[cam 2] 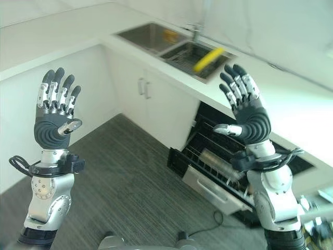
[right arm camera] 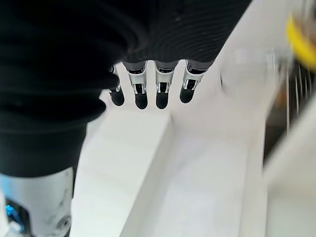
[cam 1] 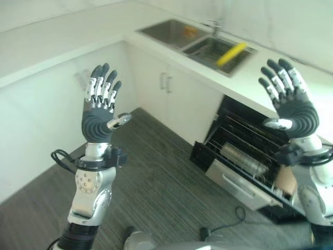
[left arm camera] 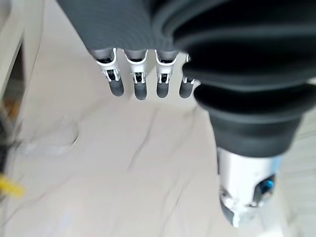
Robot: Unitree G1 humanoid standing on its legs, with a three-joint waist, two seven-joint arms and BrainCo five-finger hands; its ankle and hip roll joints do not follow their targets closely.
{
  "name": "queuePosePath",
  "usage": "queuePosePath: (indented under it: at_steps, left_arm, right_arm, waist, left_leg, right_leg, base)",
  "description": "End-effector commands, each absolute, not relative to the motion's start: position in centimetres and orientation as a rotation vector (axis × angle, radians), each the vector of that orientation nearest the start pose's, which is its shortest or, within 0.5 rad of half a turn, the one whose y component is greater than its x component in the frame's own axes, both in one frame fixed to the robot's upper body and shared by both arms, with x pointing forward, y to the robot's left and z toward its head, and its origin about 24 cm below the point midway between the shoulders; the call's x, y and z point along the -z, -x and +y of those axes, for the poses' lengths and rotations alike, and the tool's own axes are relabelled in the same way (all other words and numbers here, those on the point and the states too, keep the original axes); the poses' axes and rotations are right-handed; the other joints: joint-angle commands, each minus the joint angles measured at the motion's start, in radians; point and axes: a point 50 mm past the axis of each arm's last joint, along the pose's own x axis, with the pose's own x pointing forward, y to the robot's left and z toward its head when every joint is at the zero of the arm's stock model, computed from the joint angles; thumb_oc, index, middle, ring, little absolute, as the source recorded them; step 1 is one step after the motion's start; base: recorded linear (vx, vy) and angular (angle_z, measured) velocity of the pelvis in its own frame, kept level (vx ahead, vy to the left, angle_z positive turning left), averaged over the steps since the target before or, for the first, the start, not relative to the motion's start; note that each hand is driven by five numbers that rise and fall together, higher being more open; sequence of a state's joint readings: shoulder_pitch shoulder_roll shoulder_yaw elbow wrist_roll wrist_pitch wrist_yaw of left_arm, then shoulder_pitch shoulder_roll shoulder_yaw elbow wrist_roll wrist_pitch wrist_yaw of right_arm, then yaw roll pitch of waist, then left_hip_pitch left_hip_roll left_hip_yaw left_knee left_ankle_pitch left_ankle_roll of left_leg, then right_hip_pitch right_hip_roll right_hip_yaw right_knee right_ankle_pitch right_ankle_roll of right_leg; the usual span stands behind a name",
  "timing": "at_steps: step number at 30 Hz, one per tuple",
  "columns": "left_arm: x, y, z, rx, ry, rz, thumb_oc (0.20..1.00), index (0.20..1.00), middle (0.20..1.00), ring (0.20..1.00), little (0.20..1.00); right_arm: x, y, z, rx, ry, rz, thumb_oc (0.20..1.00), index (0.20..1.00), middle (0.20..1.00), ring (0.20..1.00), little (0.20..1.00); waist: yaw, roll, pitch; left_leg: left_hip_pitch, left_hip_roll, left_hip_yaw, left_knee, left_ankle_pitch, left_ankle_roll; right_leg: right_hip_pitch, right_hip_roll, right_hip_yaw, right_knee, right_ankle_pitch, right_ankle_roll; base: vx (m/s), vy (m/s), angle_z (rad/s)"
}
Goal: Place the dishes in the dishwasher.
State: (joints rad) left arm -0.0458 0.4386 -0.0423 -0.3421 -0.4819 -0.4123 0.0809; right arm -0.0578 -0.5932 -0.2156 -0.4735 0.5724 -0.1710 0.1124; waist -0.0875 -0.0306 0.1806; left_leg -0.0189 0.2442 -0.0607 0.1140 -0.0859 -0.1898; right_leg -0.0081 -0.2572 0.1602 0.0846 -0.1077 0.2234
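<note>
Both hands are raised with fingers straight, holding nothing: left hand [cam 1: 99,122], right hand [cam 1: 294,112]. Beyond them the open dishwasher [cam 1: 237,151] holds a grey cutlery basket in its rack. Farther off, a yellow dish [cam 1: 231,53] stands in the sink [cam 1: 195,39].

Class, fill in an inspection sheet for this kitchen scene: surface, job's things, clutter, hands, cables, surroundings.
Surface: white counter around a double sink.
Job's things: yellow dish in the right basin; dishwasher open, rack pulled out.
Clutter: nothing seen.
Hands: left hand and right hand raised, fingers straight, holding nothing.
Cables: nothing seen beyond the robot's own.
Surroundings: white cabinets, grey plank floor.
</note>
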Motion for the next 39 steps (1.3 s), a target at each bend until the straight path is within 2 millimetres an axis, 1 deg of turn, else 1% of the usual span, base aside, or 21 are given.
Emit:
queuePosePath:
  at_steps: [1, 2, 4, 5, 6, 7, 8, 10, 13, 16, 18, 19, 20, 21, 22, 24, 27, 28, 34, 37, 39]
  left_arm:
    - [-20.7, -22.3, 18.4, 0.225, 0.07, -0.893, 1.0, 1.0, 1.0, 1.0, 1.0]
    - [-20.7, -22.7, 18.1, 0.239, 0.06, -0.871, 1.0, 1.0, 1.0, 1.0, 1.0]
    - [-20.7, -22.9, 18.6, 0.179, 0.044, -0.86, 1.0, 1.0, 1.0, 1.0, 1.0]
    - [-20.7, -22.9, 18.6, 0.179, 0.044, -0.86, 1.0, 1.0, 1.0, 1.0, 1.0]
    - [-20.5, -22.7, 19.5, 0.133, 0.018, -0.863, 1.0, 1.0, 1.0, 1.0, 1.0]
    - [-20.6, -22.7, 19.7, 0.135, 0.028, -0.858, 1.0, 1.0, 1.0, 1.0, 1.0]
    - [-20.6, -22.7, 19.7, 0.137, 0.032, -0.856, 1.0, 1.0, 1.0, 1.0, 1.0]
    - [-20.5, -22.8, 19.3, 0.146, 0.042, -0.847, 1.0, 1.0, 1.0, 1.0, 1.0]
    - [-20.5, -22.7, 18.7, 0.157, 0.047, -0.859, 1.0, 1.0, 1.0, 1.0, 1.0]
    - [-20.0, -22.4, 18.4, 0.169, 0.074, -0.831, 1.0, 1.0, 1.0, 1.0, 1.0]
    - [-19.9, -22.3, 18.4, 0.161, 0.088, -0.828, 1.0, 1.0, 1.0, 1.0, 1.0]
    - [-19.7, -22.2, 18.6, 0.153, 0.102, -0.822, 1.0, 1.0, 1.0, 1.0, 1.0]
    - [-19.6, -22.2, 18.6, 0.151, 0.102, -0.821, 1.0, 1.0, 1.0, 1.0, 1.0]
    - [-19.5, -22.2, 18.5, 0.149, 0.1, -0.82, 1.0, 1.0, 1.0, 1.0, 1.0]
    - [-19.3, -22.1, 18.4, 0.149, 0.109, -0.815, 1.0, 1.0, 1.0, 1.0, 1.0]
    - [-19.2, -22.0, 18.5, 0.135, 0.11, -0.816, 1.0, 1.0, 1.0, 1.0, 1.0]
    - [-19.0, -21.8, 18.6, 0.123, 0.147, -0.823, 1.0, 1.0, 1.0, 1.0, 1.0]
    - [-19.0, -21.8, 18.6, 0.126, 0.147, -0.831, 1.0, 1.0, 1.0, 1.0, 1.0]
    - [-19.5, -21.9, 18.7, 0.19, 0.142, -0.866, 1.0, 1.0, 1.0, 1.0, 1.0]
    - [-20.2, -22.2, 18.3, 0.231, 0.132, -0.887, 1.0, 1.0, 1.0, 1.0, 1.0]
    - [-20.4, -22.3, 18.2, 0.233, 0.127, -0.891, 1.0, 1.0, 1.0, 1.0, 1.0]
  right_arm:
    - [-23.5, -20.2, -22.3, -0.213, 0.109, -0.87, 1.0, 1.0, 1.0, 1.0, 1.0]
    - [-23.1, -20.0, -22.5, -0.195, 0.069, -0.856, 1.0, 1.0, 1.0, 1.0, 1.0]
    - [-22.6, -20.3, -21.9, -0.264, 0.017, -0.847, 1.0, 1.0, 1.0, 1.0, 1.0]
    - [-22.6, -20.3, -21.9, -0.264, 0.017, -0.847, 1.0, 1.0, 1.0, 1.0, 1.0]
    - [-21.8, -20.9, -20.9, -0.323, -0.017, -0.839, 1.0, 1.0, 1.0, 1.0, 1.0]
    - [-21.9, -20.9, -20.8, -0.321, -0.014, -0.84, 1.0, 1.0, 1.0, 1.0, 1.0]
    - [-21.9, -20.9, -20.8, -0.32, -0.013, -0.839, 1.0, 1.0, 1.0, 1.0, 1.0]
    - [-22.0, -21.4, -20.2, -0.308, 0.009, -0.829, 1.0, 1.0, 1.0, 1.0, 1.0]
    - [-22.1, -21.7, -19.9, -0.302, 0.007, -0.841, 1.0, 1.0, 1.0, 1.0, 1.0]
    - [-22.2, -21.7, -20.6, -0.28, 0.033, -0.824, 1.0, 1.0, 1.0, 1.0, 1.0]
    - [-22.3, -21.7, -20.6, -0.288, 0.045, -0.82, 1.0, 1.0, 1.0, 1.0, 1.0]
    - [-22.4, -21.6, -20.5, -0.294, 0.08, -0.822, 1.0, 1.0, 1.0, 1.0, 1.0]
    - [-22.5, -21.7, -20.4, -0.299, 0.078, -0.822, 1.0, 1.0, 1.0, 1.0, 1.0]
    - [-22.6, -21.8, -20.3, -0.307, 0.073, -0.82, 1.0, 1.0, 1.0, 1.0, 1.0]
    - [-22.7, -22.1, -19.8, -0.316, 0.089, -0.816, 1.0, 1.0, 1.0, 1.0, 1.0]
    - [-22.5, -21.8, -19.7, -0.333, 0.1, -0.818, 1.0, 1.0, 1.0, 1.0, 1.0]
    - [-22.7, -21.4, -20.1, -0.34, 0.133, -0.824, 1.0, 1.0, 1.0, 1.0, 1.0]
    - [-22.9, -21.5, -20.3, -0.339, 0.133, -0.828, 1.0, 1.0, 1.0, 1.0, 1.0]
    - [-23.5, -21.3, -21.3, -0.283, 0.146, -0.852, 1.0, 1.0, 1.0, 1.0, 1.0]
    - [-23.0, -20.5, -21.7, -0.244, 0.13, -0.861, 1.0, 1.0, 1.0, 1.0, 1.0]
    - [-22.5, -20.3, -21.5, -0.254, 0.108, -0.856, 1.0, 1.0, 1.0, 1.0, 1.0]
  waist:
    - [-0.014, 0.015, -0.032]
    - [-0.021, 0.013, -0.03]
    - [-0.002, 0.016, -0.033]
    - [-0.002, 0.016, -0.033]
    - [0.02, 0.029, -0.03]
    - [0.023, 0.032, -0.03]
    - [0.024, 0.033, -0.029]
    - [0.023, 0.027, -0.027]
    - [0.03, 0.019, -0.029]
    - [0.036, 0.006, -0.033]
    - [0.043, -0.001, -0.028]
    - [0.057, -0.006, -0.021]
    - [0.059, -0.008, -0.021]
    - [0.061, -0.007, -0.021]
    - [0.057, 0.003, -0.029]
    - [0.048, 0.013, -0.042]
    - [0.048, 0.025, -0.057]
    - [0.048, 0.027, -0.06]
    - [0.036, 0.031, -0.08]
    - [0.02, 0.02, -0.075]
    - [0.004, 0.024, -0.069]
  left_leg:
    - [0.028, 0.002, 0.079, -0.106, 0.12, 0.043]
    - [0.024, -0.041, 0.112, -0.1, 0.109, 0.066]
    - [0.053, -0.056, 0.208, -0.114, 0.1, 0.076]
    - [0.053, -0.056, 0.208, -0.114, 0.1, 0.076]
    - [0.113, -0.059, 0.364, -0.163, 0.109, 0.089]
    - [0.131, -0.06, 0.396, -0.182, 0.115, 0.09]
    - [0.138, -0.061, 0.402, -0.189, 0.116, 0.09]
    - [0.164, -0.102, 0.398, -0.201, 0.1, 0.099]
    - [0.168, -0.124, 0.403, -0.201, 0.082, 0.104]
    - [0.121, -0.124, 0.396, -0.075, 0.099, 0.082]
    - [0.08, -0.119, 0.384, 0.035, 0.116, 0.063]
    - [0.001, -0.114, 0.338, 0.139, 0.163, 0.035]
    - [-0.014, -0.108, 0.33, 0.144, 0.169, 0.031]
    - [-0.028, -0.09, 0.326, 0.125, 0.173, 0.027]
    - [0.008, -0.036, 0.353, -0.023, 0.168, 0.038]
    - [0.044, -0.004, 0.357, -0.14, 0.205, 0.037]
    - [0.024, 0.062, 0.277, -0.201, 0.286, 0.006]
    - [0.023, 0.068, 0.265, -0.201, 0.284, 0.005]
    - [0.063, 0.021, 0.312, -0.201, 0.194, 0.029]
    - [0.066, -0.06, 0.306, -0.201, 0.17, 0.072]
    - [0.068, -0.086, 0.29, -0.201, 0.163, 0.095]
  right_leg:
    - [0.052, -0.059, -0.188, 0.083, 0.058, -0.015]
    - [0.011, -0.111, -0.225, 0.123, 0.177, -0.023]
    - [-0.008, -0.157, -0.347, 0.16, 0.225, -0.023]
    - [-0.008, -0.157, -0.347, 0.16, 0.225, -0.023]
    - [-0.01, -0.094, -0.53, 0.182, 0.174, -0.02]
    - [0.004, -0.04, -0.571, 0.173, 0.14, -0.03]
    - [0.008, -0.02, -0.581, 0.173, 0.131, -0.033]
    - [-0.019, 0.081, -0.607, 0.16, 0.142, -0.044]
    - [-0.03, 0.096, -0.645, 0.081, 0.146, -0.072]
    - [0.054, 0.162, -0.584, -0.011, 0.079, -0.132]
    - [0.073, 0.167, -0.574, -0.025, 0.071, -0.149]
    - [0.103, 0.172, -0.544, -0.053, 0.068, -0.165]
    - [0.109, 0.17, -0.536, -0.061, 0.07, -0.165]
    - [0.117, 0.168, -0.523, -0.074, 0.071, -0.161]
    - [0.131, 0.149, -0.513, -0.099, 0.073, -0.144]
    - [0.135, 0.138, -0.513, -0.116, 0.081, -0.131]
    - [0.145, 0.112, -0.492, -0.119, 0.074, -0.121]
    - [0.146, 0.103, -0.491, -0.111, 0.066, -0.116]
    - [0.151, -0.002, -0.502, -0.066, 0.079, -0.046]
    - [0.076, -0.074, -0.487, 0.092, 0.207, -0.015]
    - [0.001, -0.051, -0.449, 0.184, 0.226, -0.011]
  base:
    - [0.17, 0.46, -0.6]
    - [0.16, 0.478, -0.53]
    - [0.1, 0.354, -0.74]
    - [0.09, 0.51, -1.21]
    - [0.05, 0.445, -1.53]
    - [0.06, 0.464, -1.78]
    - [0.04, 0.16, -2.63]
    - [0.04, 0.106, -1.61]
    - [0.01, -0.052, -0.63]
    - [0.06, -0.136, 0.05]
    - [0.03, -0.042, -0.1]
    - [0.04, 0.02, -0.35]
    - [0.07, 0.076, -0.29]
    - [0.1, 0.306, -0.38]
    - [0.12, 0.36, -0.41]
    - [0.12, 0.369, -0.54]
    - [0.16, 0.453, -0.53]
    - [0.19, 0.55, -0.42]
    - [0.16, 0.473, -0.2]
    - [0.13, 0.424, 0.29]
    - [0.13, 0.287, 0.47]
